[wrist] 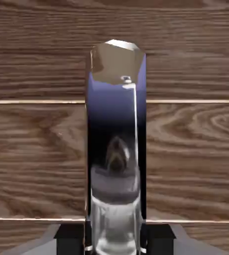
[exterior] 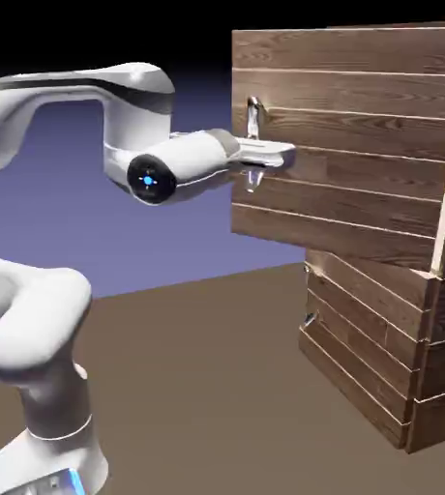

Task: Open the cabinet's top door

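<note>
My jaws (wrist: 115, 240) are closed narrow on the upright handle (wrist: 114, 149), one dark pad (wrist: 70, 239) on either side of it at the six o'clock edge of my hand view. The top door (exterior: 338, 145) is at two o'clock in the exterior view, standing well out from the cabinet (exterior: 367, 353) it belongs to, so I judge the opening far along.

To finish well, I should swing my hand along the door's arc rather than haul straight back — the hinge seems to be on the side away from the handle. I'd turn my wrist with the panel so the pads stay square to the bar; if I lag, they could twist or slide off. Smooth and steady, no jerks.

The handle is mirror-bright metal, a tall slim bar with a faceted top, reflecting blue-violet, black and a glassy pale patch low down. Behind it run flat brown planks, their grain in wavy streaks and loops, split by thin pale seams. The shorter lower panel (exterior: 362, 309) hangs at four o'clock — I leave that alone.
</note>
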Controlling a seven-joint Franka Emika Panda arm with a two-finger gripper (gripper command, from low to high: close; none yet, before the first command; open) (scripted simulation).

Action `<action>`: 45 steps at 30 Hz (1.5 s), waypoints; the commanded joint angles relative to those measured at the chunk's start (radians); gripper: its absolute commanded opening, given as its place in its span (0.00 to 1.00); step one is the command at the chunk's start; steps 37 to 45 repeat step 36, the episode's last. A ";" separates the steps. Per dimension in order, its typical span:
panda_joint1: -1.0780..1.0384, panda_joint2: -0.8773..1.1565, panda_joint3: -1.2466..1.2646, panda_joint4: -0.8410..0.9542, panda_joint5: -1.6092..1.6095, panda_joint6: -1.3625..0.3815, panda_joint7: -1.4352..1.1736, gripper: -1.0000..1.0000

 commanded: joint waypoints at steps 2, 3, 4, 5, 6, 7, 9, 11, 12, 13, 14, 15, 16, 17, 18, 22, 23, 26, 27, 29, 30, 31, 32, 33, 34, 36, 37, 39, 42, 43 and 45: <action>-0.001 0.010 -0.072 0.002 -0.073 -0.078 -0.002 0.00; -0.002 0.018 -0.109 0.006 -0.109 -0.116 -0.004 0.00; -0.002 0.028 -0.145 0.012 -0.144 -0.156 -0.007 0.00; -0.002 0.041 -0.181 0.020 -0.179 -0.195 -0.011 0.00; -0.002 0.056 -0.217 0.030 -0.214 -0.235 -0.016 0.00; 0.000 0.073 -0.254 0.043 -0.248 -0.276 -0.021 0.00; 0.007 0.113 -0.326 0.074 -0.316 -0.359 -0.034 0.00; 0.019 0.163 -0.399 0.115 -0.380 -0.444 -0.049 0.00; 0.027 0.190 -0.435 0.139 -0.410 -0.488 -0.058 0.00; 0.037 0.219 -0.470 0.165 -0.439 -0.531 -0.066 0.00; 0.049 0.249 -0.505 0.192 -0.466 -0.575 -0.076 0.00; 0.062 0.280 -0.539 0.221 -0.491 -0.618 -0.085 0.00; 0.076 0.312 -0.573 0.252 -0.514 -0.662 -0.095 0.00; 0.092 0.345 -0.606 0.284 -0.536 -0.705 -0.106 0.00; 0.108 0.379 -0.638 0.316 -0.555 -0.749 -0.116 0.00; 0.180 0.518 -0.764 0.455 -0.613 -0.923 -0.163 0.00; 0.198 0.554 -0.795 0.491 -0.622 -0.966 -0.176 0.00; 0.249 0.663 -0.881 0.594 -0.639 -1.093 -0.217 0.00; 0.264 0.699 -0.907 0.627 -0.641 -1.134 -0.231 0.00; 0.288 0.772 -0.956 0.690 -0.642 -1.214 -0.261 0.00; 0.296 0.808 -0.977 0.720 -0.640 -1.254 -0.277 0.00; 0.303 0.844 -0.997 0.750 -0.637 -1.292 -0.293 0.00; 0.307 0.880 -1.016 0.778 -0.633 -1.330 -0.309 0.00; 0.307 0.917 -1.031 0.806 -0.628 -1.368 -0.326 0.00; 0.304 0.953 -1.042 0.833 -0.623 -1.404 -0.344 0.00; 0.293 1.023 -1.060 0.886 -0.612 -1.474 -0.378 0.00; 0.293 1.023 -1.060 0.886 -0.612 -1.474 -0.378 0.00; 0.293 1.023 -1.060 0.886 -0.612 -1.474 -0.378 0.00; 0.293 1.023 -1.060 0.886 -0.612 -1.474 -0.378 0.00; 0.293 1.023 -1.060 0.886 -0.612 -1.474 -0.378 0.00; 0.293 1.023 -1.060 0.886 -0.612 -1.474 -0.378 0.00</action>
